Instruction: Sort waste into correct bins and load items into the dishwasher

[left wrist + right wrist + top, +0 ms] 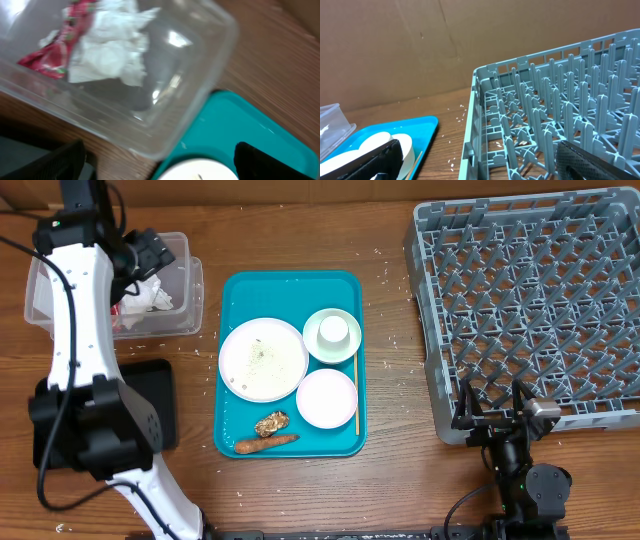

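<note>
Left gripper (150,252): jaws stood apart, empty, over tub (190,280).
Right gripper (492,411): apart, empty.
Carrot piece (268,443): probably light, slippery; pinch mid-length.

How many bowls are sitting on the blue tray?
2. The greenish bowl, holding a small cup, is on the teal tray beside the plate; the pinkish bowl sits just below it in the overhead view. None seems hidden.
</note>
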Motion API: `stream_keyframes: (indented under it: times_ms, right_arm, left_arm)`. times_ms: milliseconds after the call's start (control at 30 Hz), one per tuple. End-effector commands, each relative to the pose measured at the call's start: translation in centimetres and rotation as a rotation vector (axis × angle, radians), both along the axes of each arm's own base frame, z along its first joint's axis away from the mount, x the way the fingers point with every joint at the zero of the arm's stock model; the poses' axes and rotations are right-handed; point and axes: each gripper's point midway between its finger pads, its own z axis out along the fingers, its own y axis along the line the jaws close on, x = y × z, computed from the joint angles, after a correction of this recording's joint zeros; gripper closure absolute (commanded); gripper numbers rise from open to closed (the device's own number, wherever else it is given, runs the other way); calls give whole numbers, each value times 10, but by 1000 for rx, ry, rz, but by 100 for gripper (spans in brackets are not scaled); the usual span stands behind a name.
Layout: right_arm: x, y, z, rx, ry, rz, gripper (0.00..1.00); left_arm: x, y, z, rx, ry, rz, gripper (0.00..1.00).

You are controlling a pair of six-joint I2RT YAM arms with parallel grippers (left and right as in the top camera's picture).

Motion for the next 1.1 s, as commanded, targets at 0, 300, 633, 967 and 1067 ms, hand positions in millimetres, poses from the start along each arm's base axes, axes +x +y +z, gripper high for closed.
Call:
stream_keyframes:
  times_ms: [0,300,633,967,1067]
  right_arm:
    - [0,1,-2,-5,-2,5,0]
    - [0,1,-2,-5,-2,5,0]
    - [0,1,-2,-5,-2,5,0]
    - [0,1,-2,-5,-2,5,0]
    - [0,1,-2,-5,-2,5,0]
  left_arm:
    - [-10,-64,63,-8,-137,-220,3]
    - [-39,-214,12,-46,31,-576,0]
    - [-59,-283,-45,-38,172,-699,0]
    - [-53,-267,-25,-49,150,-659,0]
    - [-39,-239,11,-55,68,-580,0]
